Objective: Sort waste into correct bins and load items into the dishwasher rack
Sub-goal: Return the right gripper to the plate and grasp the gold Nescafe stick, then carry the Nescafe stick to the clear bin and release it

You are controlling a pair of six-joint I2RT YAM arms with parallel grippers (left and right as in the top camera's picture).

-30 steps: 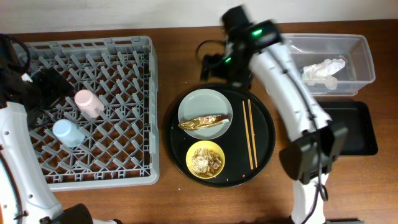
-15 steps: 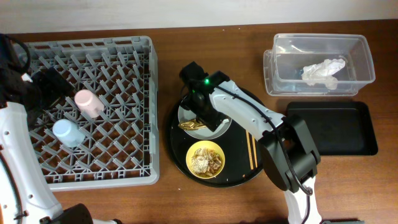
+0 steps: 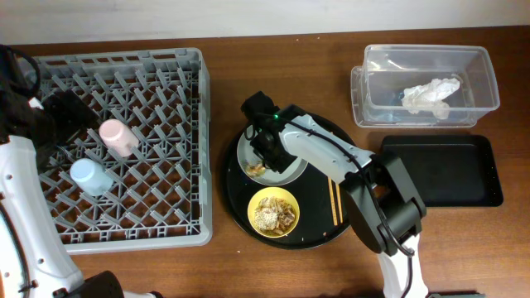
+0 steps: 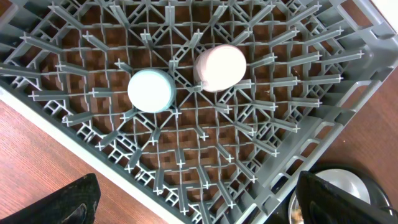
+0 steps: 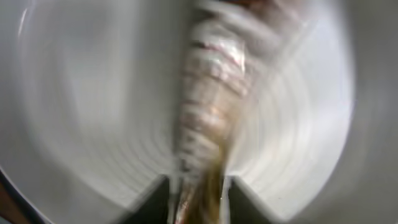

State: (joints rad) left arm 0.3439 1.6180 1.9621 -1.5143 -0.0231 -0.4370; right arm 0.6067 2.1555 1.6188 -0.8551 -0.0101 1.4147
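Closing on the wrapper
Right gripper [image 3: 264, 156] has dropped onto the plate [image 5: 81, 93] mid-desk, straddling the wrapper [image 5: 208, 112]; blur hides whether the jaws are clamped. It swung in from beyond the round tray's far rim, so wrapper sorting has begun. Left gripper [image 4: 199, 208] hangs spread over the left-edge rack [image 4: 323, 124].

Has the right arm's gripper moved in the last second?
Yes. The right gripper came in from beyond the far rim of the round black tray and now sits over the grey plate.

right claw [image 3: 267, 155] points down, left claw [image 4: 199, 193] splayed
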